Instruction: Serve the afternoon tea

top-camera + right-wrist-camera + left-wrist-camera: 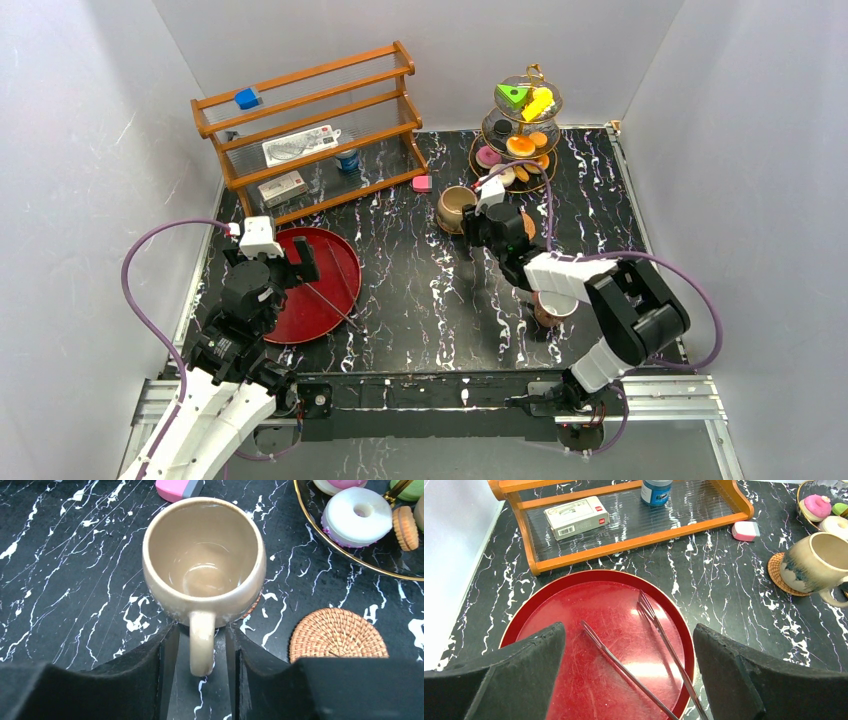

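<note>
Mug (457, 207) sits on the black marble table (420, 300), well in from its edges, with white walls all around.

Left wrist: the left gripper (629, 630) hangs wide open over the red tray (599, 573), holding nothing.

Right wrist: the right gripper (202, 630) has a finger on each side of the mug's handle, with thin gaps.

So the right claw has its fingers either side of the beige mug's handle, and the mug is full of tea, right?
Not quite: the beige mug is empty, as the right wrist view shows. The right claw does straddle its handle.
</note>
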{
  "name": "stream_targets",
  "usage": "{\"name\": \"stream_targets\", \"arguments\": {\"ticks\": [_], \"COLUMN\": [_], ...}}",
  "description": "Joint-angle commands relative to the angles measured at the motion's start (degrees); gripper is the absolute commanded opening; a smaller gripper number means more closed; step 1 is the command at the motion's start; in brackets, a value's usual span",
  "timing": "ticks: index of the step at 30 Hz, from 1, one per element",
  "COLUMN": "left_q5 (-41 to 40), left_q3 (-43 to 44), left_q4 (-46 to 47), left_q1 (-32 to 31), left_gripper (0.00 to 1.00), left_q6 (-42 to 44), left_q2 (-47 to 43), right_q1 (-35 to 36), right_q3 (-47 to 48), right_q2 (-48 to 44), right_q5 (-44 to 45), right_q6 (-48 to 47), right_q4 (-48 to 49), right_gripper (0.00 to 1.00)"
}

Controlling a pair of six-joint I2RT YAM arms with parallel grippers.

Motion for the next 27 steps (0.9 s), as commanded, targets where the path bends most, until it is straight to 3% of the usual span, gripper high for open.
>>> {"name": "stream_targets", "arguments": {"ticks": [1, 6, 15, 21, 27], "left_q5": [-1.3, -1.4, -1.2, -1.0, -0.7], "left_q3": [1.1, 1.1, 1.1, 1.1, 1.0], "left_q4": [0.7, 0.7, 0.7, 0.7, 0.9], "left_q1": [-0.2, -0.2, -0.2, -0.2, -0.2], "left_gripper": [0.95, 0.95, 0.95, 0.95, 0.95], "left_q6": [0.1, 0.1, 0.1, 0.1, 0.1], "left_q2": [-0.2, -0.4, -0.8, -1.4, -1.4], "right_q1": [0.3, 0.3, 0.3, 0.3, 0.3], "right_q3": [2.1, 7.5, 16.7, 22.0, 20.1], "right_q2": [-6.2, -10.4, -19.1, -20.3, -22.5], "right_q5": [2.2, 6.9, 11.0, 17.5, 16.5], "right_q6": [1.8, 7.6, 25.4, 47.6, 61.3], "right_q4": [-6.6, -22.3, -56.9, -80.2, -87.2], "right_gripper": [0.51, 0.57, 0.57, 0.57, 0.55]}}
